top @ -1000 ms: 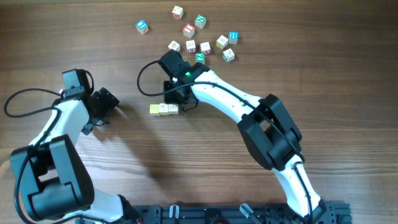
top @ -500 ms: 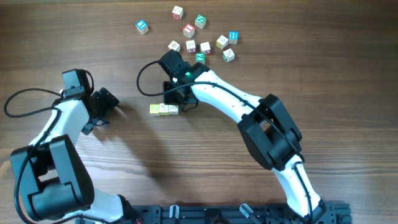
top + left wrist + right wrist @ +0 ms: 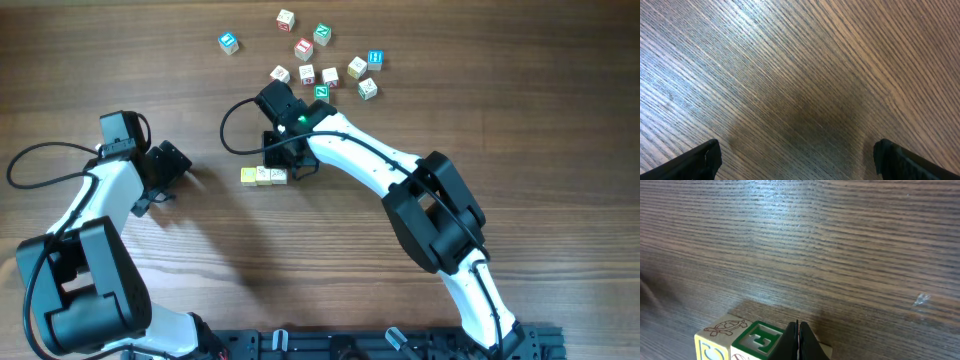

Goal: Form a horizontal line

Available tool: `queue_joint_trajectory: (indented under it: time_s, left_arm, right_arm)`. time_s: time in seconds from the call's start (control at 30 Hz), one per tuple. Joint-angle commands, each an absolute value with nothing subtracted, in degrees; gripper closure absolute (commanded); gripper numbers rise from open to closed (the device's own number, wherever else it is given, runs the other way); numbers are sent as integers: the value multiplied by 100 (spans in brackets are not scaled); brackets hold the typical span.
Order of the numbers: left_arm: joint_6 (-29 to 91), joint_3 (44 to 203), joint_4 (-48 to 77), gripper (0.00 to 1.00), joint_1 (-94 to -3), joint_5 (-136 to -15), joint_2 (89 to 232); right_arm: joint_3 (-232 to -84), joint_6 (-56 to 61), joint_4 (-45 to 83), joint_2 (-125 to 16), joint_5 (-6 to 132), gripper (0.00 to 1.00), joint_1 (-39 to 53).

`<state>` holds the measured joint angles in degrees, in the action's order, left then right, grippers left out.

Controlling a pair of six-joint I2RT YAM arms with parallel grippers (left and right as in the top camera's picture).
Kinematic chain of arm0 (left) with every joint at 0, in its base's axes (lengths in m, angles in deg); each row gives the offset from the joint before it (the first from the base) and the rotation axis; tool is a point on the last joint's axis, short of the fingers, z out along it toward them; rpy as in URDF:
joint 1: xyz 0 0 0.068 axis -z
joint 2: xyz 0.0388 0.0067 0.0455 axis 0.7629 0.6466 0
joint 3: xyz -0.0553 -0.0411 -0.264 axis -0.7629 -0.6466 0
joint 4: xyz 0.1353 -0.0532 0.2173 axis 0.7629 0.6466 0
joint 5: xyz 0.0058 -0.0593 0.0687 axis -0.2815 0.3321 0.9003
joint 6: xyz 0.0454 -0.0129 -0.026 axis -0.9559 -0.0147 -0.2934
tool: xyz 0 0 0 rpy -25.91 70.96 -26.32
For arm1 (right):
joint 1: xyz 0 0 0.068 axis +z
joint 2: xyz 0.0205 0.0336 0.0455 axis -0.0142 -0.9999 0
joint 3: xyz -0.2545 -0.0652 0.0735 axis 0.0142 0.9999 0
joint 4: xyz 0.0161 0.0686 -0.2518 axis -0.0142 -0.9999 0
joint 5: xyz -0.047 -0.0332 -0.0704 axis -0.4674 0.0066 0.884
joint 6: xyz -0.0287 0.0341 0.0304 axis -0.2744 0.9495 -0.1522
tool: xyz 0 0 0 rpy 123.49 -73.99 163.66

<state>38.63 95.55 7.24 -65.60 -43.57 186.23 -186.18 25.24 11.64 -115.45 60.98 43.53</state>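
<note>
A short row of cubes [image 3: 263, 175] lies left to right on the table [image 3: 520, 120], near its middle and below a scatter of loose cubes [image 3: 330, 76]. In the right wrist view a yellowish cube [image 3: 715, 340] touches a green-faced cube [image 3: 757, 339]. The right gripper [image 3: 798, 342] hangs just above the row's right end, its fingers pressed together with nothing between them. The left gripper [image 3: 168, 168] sits well apart to the left, fingers spread wide over bare wood
</note>
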Motion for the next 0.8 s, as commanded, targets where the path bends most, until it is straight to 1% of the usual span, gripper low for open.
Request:
queue_joint_trajectory:
  time_s: [0.0,0.23,0.37,0.4,0.47,0.5,0.53,0.57,0.6,0.7,0.77]
  left_arm:
    - [3874,9528,711,0,-6571,-4304,18662]
    - [3874,9528,709,0,-6571,-4304,18662]
    - [3874,9528,709,0,-6571,-4304,18662]
    - [3874,9528,709,0,-6571,-4304,18662]
    - [3874,9528,711,0,-6571,-4304,18662]
    - [3874,9528,711,0,-6571,-4304,18662]
    - [3876,9528,711,0,-6571,-4304,18662]
    - [3874,9528,709,0,-6571,-4304,18662]
    - [3874,9528,709,0,-6571,-4304,18662]
    - [3876,9528,711,0,-6571,-4304,18662]
    - [3874,9528,709,0,-6571,-4304,18662]
  right_arm:
    - [-18579,2603,1162,-11643,6390,96,4404]
    - [-18579,2610,1210,-11643,6710,96,4401]
    - [-18579,2603,1276,-11643,7217,94,4386]
    - [-18583,2546,1265,-11641,7241,96,4369]
    - [-18738,2085,1241,-11530,7236,95,4259]
    - [-18900,1908,1223,-11420,7241,90,4181]
    - [-19055,1761,1206,-11298,7254,89,4106]
    - [-19353,1687,1154,-11112,7258,94,3966]
    - [-19908,1689,1005,-10854,7254,96,3737]
    - [-21038,1683,948,-10443,7256,96,3304]
    - [-21425,1497,1300,-10319,7260,96,3110]
